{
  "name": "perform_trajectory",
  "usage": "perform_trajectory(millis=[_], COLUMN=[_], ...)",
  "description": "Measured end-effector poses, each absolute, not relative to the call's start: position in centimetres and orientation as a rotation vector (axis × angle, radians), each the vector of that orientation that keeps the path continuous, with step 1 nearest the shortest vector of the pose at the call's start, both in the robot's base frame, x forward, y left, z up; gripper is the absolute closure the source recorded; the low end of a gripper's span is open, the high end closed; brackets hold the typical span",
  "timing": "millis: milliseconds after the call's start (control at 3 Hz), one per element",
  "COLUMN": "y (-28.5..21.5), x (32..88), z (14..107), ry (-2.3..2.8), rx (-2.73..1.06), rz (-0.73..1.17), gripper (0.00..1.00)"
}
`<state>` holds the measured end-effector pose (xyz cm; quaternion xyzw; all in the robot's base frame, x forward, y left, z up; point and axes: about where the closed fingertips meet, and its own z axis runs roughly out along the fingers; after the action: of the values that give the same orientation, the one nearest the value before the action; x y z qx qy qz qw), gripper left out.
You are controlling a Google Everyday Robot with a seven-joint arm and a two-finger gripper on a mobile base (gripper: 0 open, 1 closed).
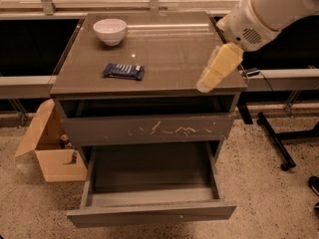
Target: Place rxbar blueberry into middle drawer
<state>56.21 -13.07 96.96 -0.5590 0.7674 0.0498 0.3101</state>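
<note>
Claw (pixel 206 85) hangs over the front right edge of the bench (pixel 174 49), empty, tip angled down and to the view's left. Whether it is open or closed: cannot tell, seen side-on. White arm (pixel 269 11) runs up and away from it to the upper right.

rxbar blueberry (pixel 123 71) lies flat on the bench top, well apart from the claw, to its left in the view and at about the same depth. White bowl (pixel 110 31) farther off, beyond the bar at the back left.

Below the claw and to its left: scratched drawer front (pixel 149 129), slightly out. Lower down, middle drawer (pixel 149 214) pulled wide open, dark inside. Cardboard box (pixel 50 153) on the floor, far left.
</note>
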Motion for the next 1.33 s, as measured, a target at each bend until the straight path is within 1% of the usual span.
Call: perform_trajectory(millis=[667, 1000, 1333], y=[-5.2, -0.7, -0.7], x=[64.4, 67.0, 67.0], z=[96.0, 95.0, 95.0], ry=[1.881, 1.813, 1.813], rx=[-1.411, -1.396, -1.396], rz=[0.335, 0.447, 0.447], gripper=[0.00, 0.00, 0.00])
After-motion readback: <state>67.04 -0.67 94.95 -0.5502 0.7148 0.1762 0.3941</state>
